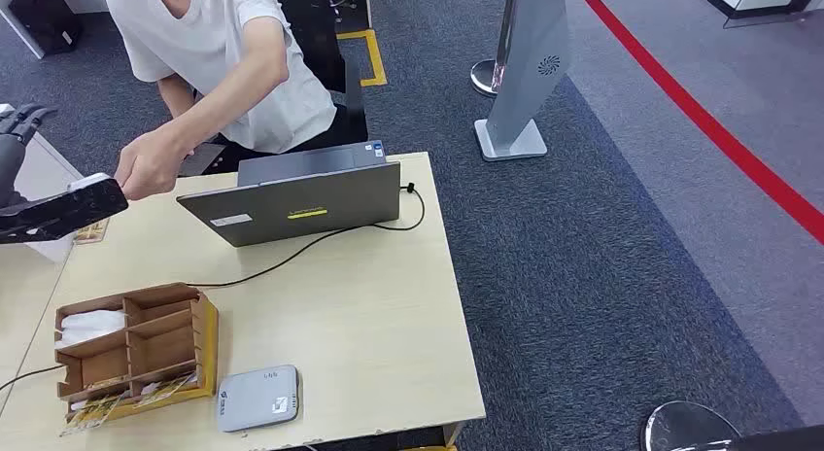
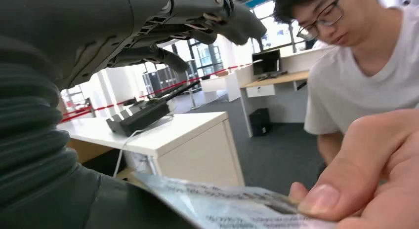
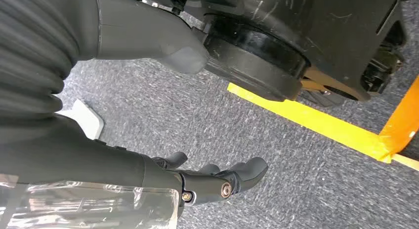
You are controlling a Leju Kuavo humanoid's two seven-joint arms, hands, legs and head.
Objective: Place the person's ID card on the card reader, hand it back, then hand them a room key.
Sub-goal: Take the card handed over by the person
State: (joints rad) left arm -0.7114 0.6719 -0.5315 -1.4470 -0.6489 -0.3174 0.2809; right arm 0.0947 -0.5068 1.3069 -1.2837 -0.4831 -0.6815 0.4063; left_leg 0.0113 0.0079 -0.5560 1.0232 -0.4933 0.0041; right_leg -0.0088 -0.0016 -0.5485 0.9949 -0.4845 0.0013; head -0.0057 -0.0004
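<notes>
My left hand (image 1: 53, 213) is raised at the table's far left, fingers (image 2: 217, 17) spread well apart from the thumb. A pale ID card (image 2: 237, 204) lies against the thumb, and the same card (image 1: 92, 182) shows white at the hand's tip. The person's hand (image 1: 146, 169) reaches over and pinches the card's other end with a thumb (image 2: 321, 199). The grey card reader (image 1: 257, 398) sits bare at the table's near edge. My right hand (image 3: 212, 182) hangs over the carpet, fingers loosely apart, holding nothing.
A cardboard organiser (image 1: 136, 349) holding cards stands left of the reader. An open grey laptop (image 1: 301, 203) sits at the table's far side with a black cable (image 1: 291, 257) trailing across. The person in a white shirt (image 1: 233, 52) leans in behind it. A white desk (image 2: 163, 135) stands to the left.
</notes>
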